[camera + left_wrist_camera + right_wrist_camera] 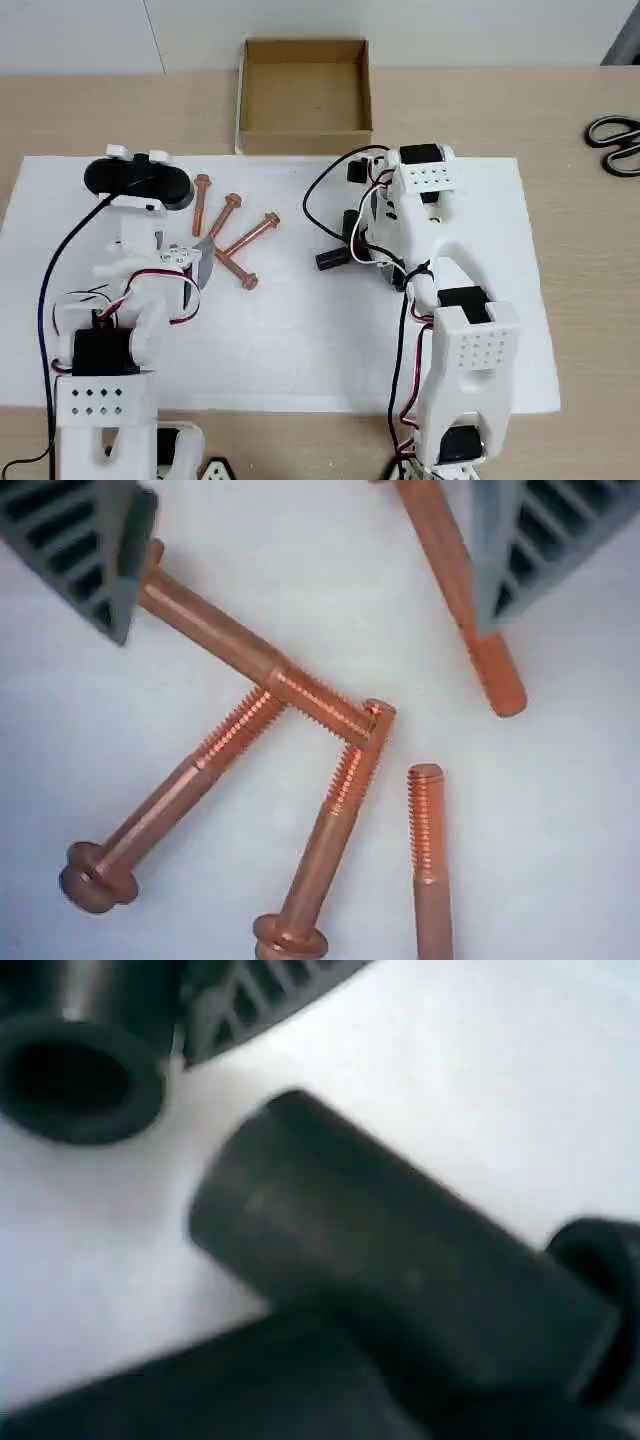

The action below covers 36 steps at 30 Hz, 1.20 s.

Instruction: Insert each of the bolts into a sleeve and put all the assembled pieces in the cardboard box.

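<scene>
Several copper bolts (238, 238) lie loose on the white sheet, left of centre. My left gripper (205, 258) hangs just above them, open. In the left wrist view its grey fingers (95, 555) straddle the bolts (300, 690), which cross each other, and none is held. Black sleeves (335, 258) lie by my right gripper (350, 245). In the right wrist view one sleeve (400, 1260) lies on its side below the jaws. White sheet shows between this sleeve and the ribbed finger (260, 1000). Another sleeve (75, 1080) shows its open bore. The cardboard box (305, 130) stands empty at the far edge.
A white sheet (300, 340) covers the wooden table. Scissors (615, 145) lie at the far right on the bare wood. Black cables (330, 185) loop around the right arm, near the sleeves.
</scene>
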{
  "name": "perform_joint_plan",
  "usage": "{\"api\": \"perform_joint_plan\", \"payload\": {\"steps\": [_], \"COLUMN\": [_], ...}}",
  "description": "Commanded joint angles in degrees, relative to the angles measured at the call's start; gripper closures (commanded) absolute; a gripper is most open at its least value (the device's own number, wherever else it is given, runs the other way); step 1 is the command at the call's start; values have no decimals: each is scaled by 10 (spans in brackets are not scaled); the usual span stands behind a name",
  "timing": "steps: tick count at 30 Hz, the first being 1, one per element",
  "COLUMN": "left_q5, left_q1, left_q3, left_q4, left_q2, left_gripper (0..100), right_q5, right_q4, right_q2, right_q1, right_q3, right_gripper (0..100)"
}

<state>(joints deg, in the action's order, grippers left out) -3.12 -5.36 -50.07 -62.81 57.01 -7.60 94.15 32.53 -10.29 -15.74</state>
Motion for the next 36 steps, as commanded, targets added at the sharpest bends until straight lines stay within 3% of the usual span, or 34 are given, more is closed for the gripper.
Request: {"api": "perform_joint_plan", "payload": {"steps": [1, 16, 24, 36], "left_q5": [5, 5, 5, 5], "left_q1": [1, 1, 1, -2], "left_q3": [4, 3, 3, 44], "left_q4": [13, 11, 11, -15], "left_q2": [1, 2, 2, -2], "left_gripper": [790, 790, 790, 790], "right_q5": [-2, 0, -8, -46], "right_q4": [0, 7, 6, 42], "right_q2": [0, 2, 2, -86], "right_q1": [-1, -1, -2, 1], "right_q3": [-3, -1, -1, -17], "right_gripper": [887, 816, 987, 994]}}
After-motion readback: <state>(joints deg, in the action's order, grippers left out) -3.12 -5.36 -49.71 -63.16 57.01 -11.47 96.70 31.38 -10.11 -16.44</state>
